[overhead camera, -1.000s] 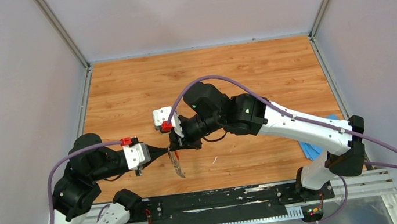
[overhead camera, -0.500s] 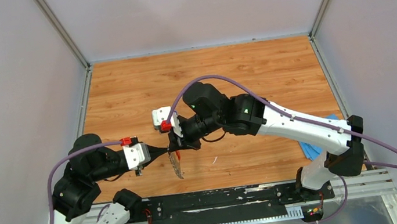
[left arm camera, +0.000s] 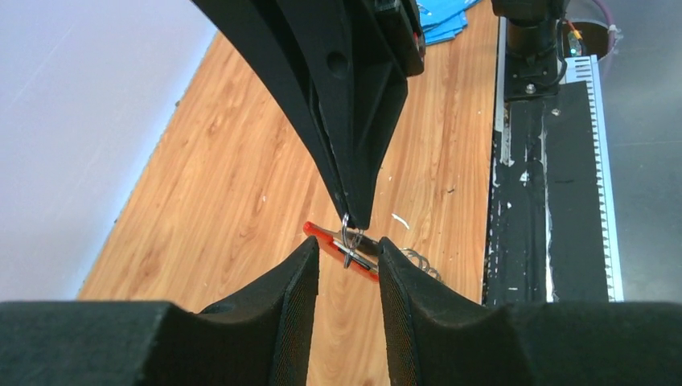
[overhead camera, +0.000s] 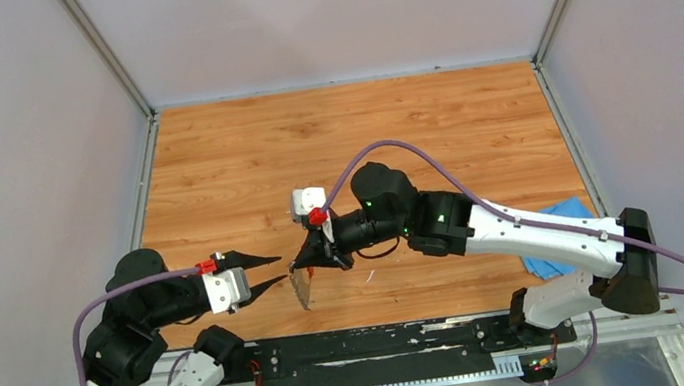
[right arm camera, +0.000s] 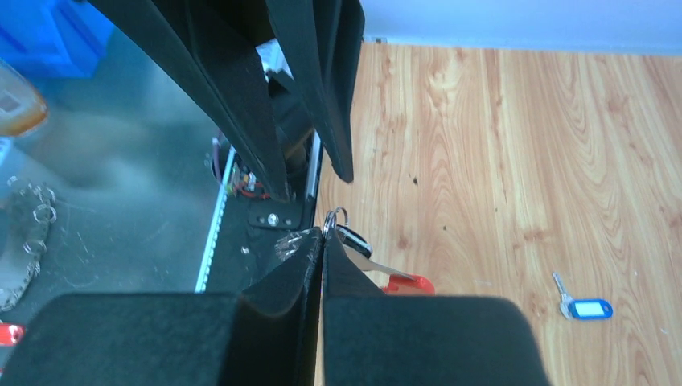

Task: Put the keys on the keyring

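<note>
wooden table (overhead camera: 214, 171) is seen under both arms, with a blue cloth (overhead camera: 553, 249) at its near right edge. right gripper (overhead camera: 302, 265) is clamped flat on the keyring (overhead camera: 303, 287), which is pinched at a small wire ring (right arm camera: 335, 217) at the top. the bundle is held in the air over the near middle of the table, just ahead of the base rail. left gripper (overhead camera: 278, 269) is spread apart with nothing gripped, its tips just beside the hanging bundle on the left.

keyring is judged light but floppy. red loop (right arm camera: 406, 283) and the fan of grey metal pieces (left arm camera: 414, 259) hang loose below the pinch and would likely swing if moved fast. a hold on the wire ring or the red loop is judged safer than on the loose pieces. the metal is thin and smooth, so slip is expected under a shallow pinch.

black-headed key (right arm camera: 354, 239) is seen right at the wire ring and seems hung there, but the threading cannot be confirmed. blue-and-white key (right arm camera: 587, 309) lies flat on the table, well apart from the bundle, not yet on. it is judged tiny, rigid and light. the oval head is its widest part and is best taken across its edges, since the flat thin blade would be hard to get under.
</note>
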Controlling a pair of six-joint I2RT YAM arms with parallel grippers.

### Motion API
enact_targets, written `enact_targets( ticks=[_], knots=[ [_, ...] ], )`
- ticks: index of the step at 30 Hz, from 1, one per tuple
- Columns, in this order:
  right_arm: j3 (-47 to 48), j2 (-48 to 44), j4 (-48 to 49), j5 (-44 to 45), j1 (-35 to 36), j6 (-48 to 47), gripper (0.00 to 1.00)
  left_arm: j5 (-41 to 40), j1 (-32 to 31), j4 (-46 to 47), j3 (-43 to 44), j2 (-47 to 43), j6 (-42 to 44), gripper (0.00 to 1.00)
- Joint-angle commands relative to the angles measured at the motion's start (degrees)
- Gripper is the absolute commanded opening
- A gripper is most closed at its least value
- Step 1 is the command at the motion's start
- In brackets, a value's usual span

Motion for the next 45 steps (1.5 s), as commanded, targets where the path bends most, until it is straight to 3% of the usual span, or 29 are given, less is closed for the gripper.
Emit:
enact_targets(
  ticks=[1,5,11,21,28,45],
  knots=[
    [-3.48,-3.49,13.88,-2.65,-0.9,6.28,0.0,1.23,-0.22,0.19,-1.63,-0.63,2.28,0.37],
    [-6.38,-5.14,18.56,-2.88,-0.9,9.91,0.0,1.37,-0.25,0.18,-2.58,-1.09,5.43,0.42],
    [-10.01,-6.84,24.05,-2.35,-0.9,12.99,0.0,0.65,-0.25,0.29,-3.19,-2.49,10.43,0.38],
    [-11.71,-6.73,27.28,-2.86,-0.9,14.73,0.0,3.47,-0.25,0.31,-2.46,-1.37,10.81,0.37],
    [-12.5,-6.78,27.65,-2.72,-0.9,15.03,0.0,2.76,-0.25,0.27,-2.45,-2.53,14.34,0.23],
    [-14.47,-5.55,33.6,-1.23,-0.9,19.07,0.0,6.01,-0.25,0.44,-7.24,-9.39,26.0,0.09]
  ],
)
